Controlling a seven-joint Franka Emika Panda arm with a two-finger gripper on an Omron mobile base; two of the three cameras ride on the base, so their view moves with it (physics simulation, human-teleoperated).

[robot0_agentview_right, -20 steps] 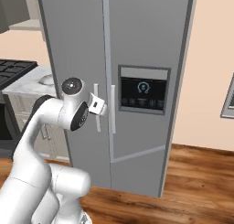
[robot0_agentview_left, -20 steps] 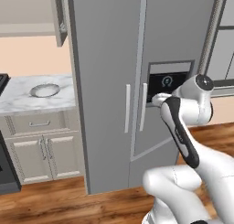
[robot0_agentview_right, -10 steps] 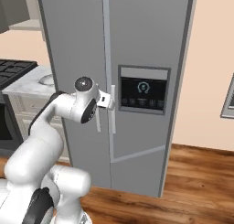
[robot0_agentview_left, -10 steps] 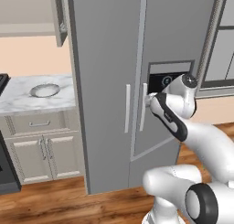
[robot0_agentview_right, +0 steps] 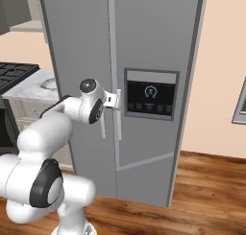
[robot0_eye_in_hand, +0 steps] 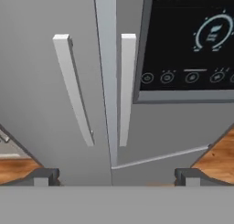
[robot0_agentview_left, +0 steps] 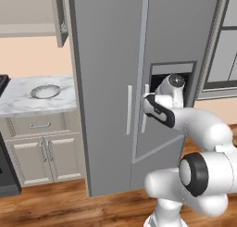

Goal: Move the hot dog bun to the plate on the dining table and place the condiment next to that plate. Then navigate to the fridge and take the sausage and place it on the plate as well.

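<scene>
The fridge (robot0_agentview_left: 106, 73) is a tall grey two-door unit with both doors shut. Its black dispenser panel (robot0_agentview_right: 150, 94) sits on the right door. My gripper (robot0_agentview_left: 145, 101) hovers just in front of the vertical handles at the door seam, also seen from the other side (robot0_agentview_right: 116, 99). In the hand view the gripper (robot0_eye_in_hand: 116, 178) is open, its fingertips far apart and nothing between them. The left handle (robot0_eye_in_hand: 73, 95) and right handle (robot0_eye_in_hand: 127, 90) stand straight ahead, a short way off. The sausage, hot dog bun, plate, condiment and dining table are out of view.
Left of the fridge is a marble counter (robot0_agentview_left: 18, 101) with a small silvery dish (robot0_agentview_left: 45, 91) over beige cabinets (robot0_agentview_left: 41, 152). A black stove (robot0_agentview_right: 14, 71) sits further left. Wooden floor (robot0_agentview_right: 206, 191) lies in front of the fridge.
The arm has reached forward and the gripper has come up close to the fridge handles. The jaws have stayed open.
</scene>
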